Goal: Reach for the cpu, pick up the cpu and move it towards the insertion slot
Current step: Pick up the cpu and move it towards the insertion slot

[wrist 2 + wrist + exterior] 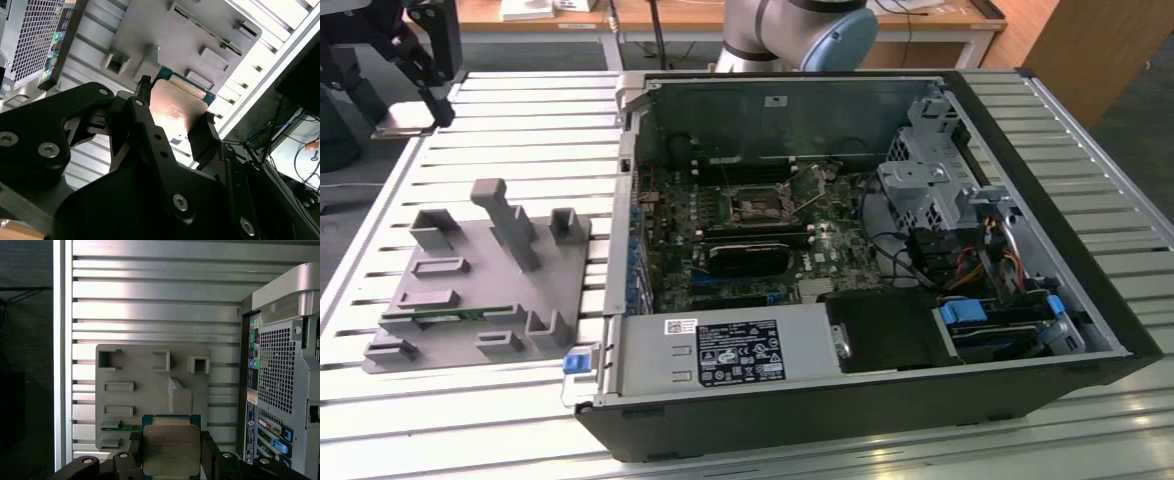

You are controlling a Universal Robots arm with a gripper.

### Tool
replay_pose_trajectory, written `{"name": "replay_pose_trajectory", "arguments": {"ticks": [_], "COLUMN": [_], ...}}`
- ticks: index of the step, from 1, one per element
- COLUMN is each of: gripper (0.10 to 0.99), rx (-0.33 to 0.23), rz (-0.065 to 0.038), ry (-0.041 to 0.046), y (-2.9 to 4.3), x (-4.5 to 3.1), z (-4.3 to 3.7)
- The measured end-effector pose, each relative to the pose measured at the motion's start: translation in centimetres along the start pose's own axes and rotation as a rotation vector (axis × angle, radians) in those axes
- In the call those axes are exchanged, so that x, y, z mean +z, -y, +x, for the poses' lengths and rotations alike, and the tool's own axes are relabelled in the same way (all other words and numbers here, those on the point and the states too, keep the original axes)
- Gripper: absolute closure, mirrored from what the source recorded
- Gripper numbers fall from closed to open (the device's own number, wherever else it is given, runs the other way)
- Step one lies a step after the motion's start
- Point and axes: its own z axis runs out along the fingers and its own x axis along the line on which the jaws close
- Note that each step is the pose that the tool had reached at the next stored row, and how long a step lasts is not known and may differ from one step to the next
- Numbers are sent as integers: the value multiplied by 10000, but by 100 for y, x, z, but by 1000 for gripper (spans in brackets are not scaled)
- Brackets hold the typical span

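Silvery cpu (171,449) clamped in tool (171,456), grey fixture (150,385) behind, computer case (280,385) beside

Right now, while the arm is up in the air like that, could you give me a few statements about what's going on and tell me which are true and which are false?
1. The gripper holds the cpu between its fingers. True.
2. The cpu sits in the insertion slot. False: it is in the gripper, above the grey fixture.
3. The computer case lies open on the slatted table. True.
4. The grey fixture stands inside the computer case. False: it rests on the table beside the case.
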Motion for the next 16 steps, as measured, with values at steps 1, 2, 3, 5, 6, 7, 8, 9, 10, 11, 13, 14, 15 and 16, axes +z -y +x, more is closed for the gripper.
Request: {"name": "replay_pose_trajectory", "arguments": {"ticks": [1,2,3,5,6,7,8,9,10,11,13,14,15,16], "gripper": [541,541,541,541,541,541,541,541,541,541,541,541,541,541], "rx": [1,0,0,0,0,1,0,0,0,0,-3,-6,-8,-10], "rz": [0,0,1,1,0,0,1,0,-1,-10,-98,-176,-258,-319], "ry": [0,1,0,-2,0,0,0,1,0,-1,0,0,2,2], "y": [0,0,0,0,0,0,0,-1,-1,0,-1,0,0,0], "x": [0,1,0,-6,-12,-15,-16,-16,-15,-15,-14,-14,-13,-13], "z": [-23,-46,-67,-87,-97,-111,-131,-153,-181,-218,-277,-305,-334,-362]}}
